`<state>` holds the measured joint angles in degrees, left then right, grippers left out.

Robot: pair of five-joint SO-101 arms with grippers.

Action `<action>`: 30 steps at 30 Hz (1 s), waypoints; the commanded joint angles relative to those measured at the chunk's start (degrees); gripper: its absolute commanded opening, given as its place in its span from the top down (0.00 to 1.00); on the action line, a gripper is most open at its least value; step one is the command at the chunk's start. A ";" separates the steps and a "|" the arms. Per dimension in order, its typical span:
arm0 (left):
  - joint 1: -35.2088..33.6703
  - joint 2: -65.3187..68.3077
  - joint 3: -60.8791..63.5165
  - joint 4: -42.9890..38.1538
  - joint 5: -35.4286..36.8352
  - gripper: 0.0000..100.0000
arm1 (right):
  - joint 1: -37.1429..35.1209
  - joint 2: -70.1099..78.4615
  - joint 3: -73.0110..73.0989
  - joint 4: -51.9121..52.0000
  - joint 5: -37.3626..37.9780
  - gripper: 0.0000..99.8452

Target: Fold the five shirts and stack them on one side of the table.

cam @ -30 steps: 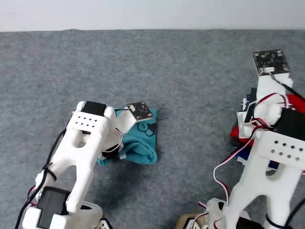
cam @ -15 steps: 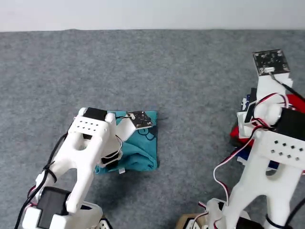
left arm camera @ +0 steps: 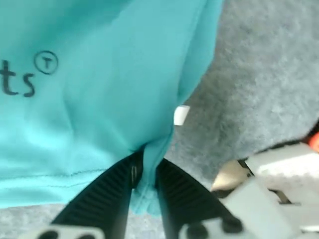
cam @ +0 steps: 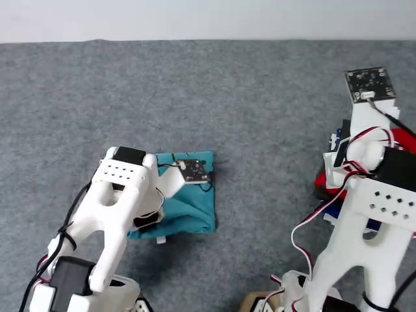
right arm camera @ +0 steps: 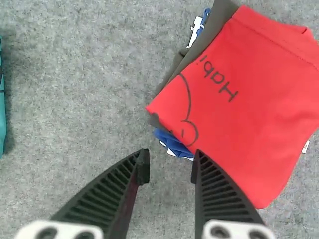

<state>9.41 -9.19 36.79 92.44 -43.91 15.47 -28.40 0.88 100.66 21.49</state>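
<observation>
A teal shirt point(cam: 190, 209) lies folded into a rough rectangle left of the table's middle. My left gripper point(left arm camera: 144, 172) is shut on a pinch of its teal fabric point(left arm camera: 99, 74) at one edge, close to a small white tag point(left arm camera: 181, 115). In the high view the left arm point(cam: 120, 195) covers that gripper. At the right side a red shirt point(right arm camera: 244, 104) tops a stack, with blue cloth point(right arm camera: 174, 147) and dark cloth point(right arm camera: 222, 15) poking out beneath. My right gripper point(right arm camera: 170, 164) hangs open just off the stack's edge, holding nothing. A red corner of the stack point(cam: 322, 184) peeks from under the right arm.
The table is covered in grey felt point(cam: 260, 104), bare across the back and middle. A white wall borders its far edge. Both arm bases stand at the near edge point(cam: 84, 286), and the right arm point(cam: 364, 214) overhangs the stack.
The left arm drew its pinched edge toward the near side. The teal shirt, bunched a second ago, now lies flatter and wider. The right arm has not moved.
</observation>
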 commanded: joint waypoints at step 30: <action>-23.74 -2.20 -19.91 5.54 -10.55 0.89 | -1.27 -1.27 -0.53 2.15 3.25 0.85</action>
<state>-11.34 -9.27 20.79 98.15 -53.93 15.47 -28.40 0.88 100.66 24.22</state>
